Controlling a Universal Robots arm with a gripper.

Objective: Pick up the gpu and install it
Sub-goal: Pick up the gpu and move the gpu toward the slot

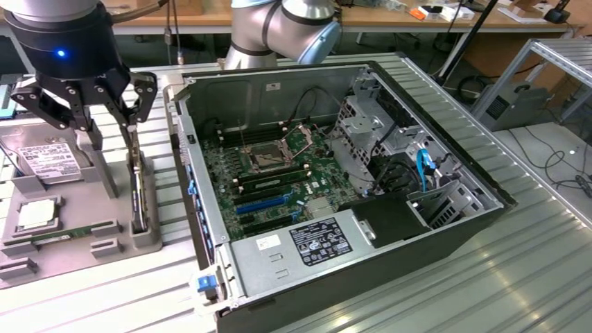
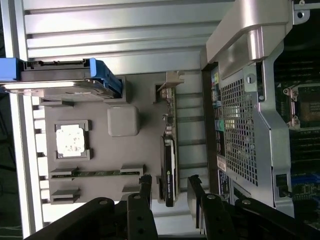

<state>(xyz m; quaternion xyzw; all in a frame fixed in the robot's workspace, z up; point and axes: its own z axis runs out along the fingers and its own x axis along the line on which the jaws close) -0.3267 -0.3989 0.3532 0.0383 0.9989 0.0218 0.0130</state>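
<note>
Spread fingers (image 2: 145,186), partly cropped, above edge-on gpu (image 2: 169,172)

A ribbed metal table (image 1: 518,263) is catching light. Far behind, a wooden bench (image 1: 389,21) is running across; at the exterior view's right, cables (image 1: 559,166) are trailing over what looks like grey floor (image 1: 536,139).

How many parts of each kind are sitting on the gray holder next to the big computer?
hard drive: 1
processor chip: 1
memory stick: 1
gpu: 1
Total: 4
</note>
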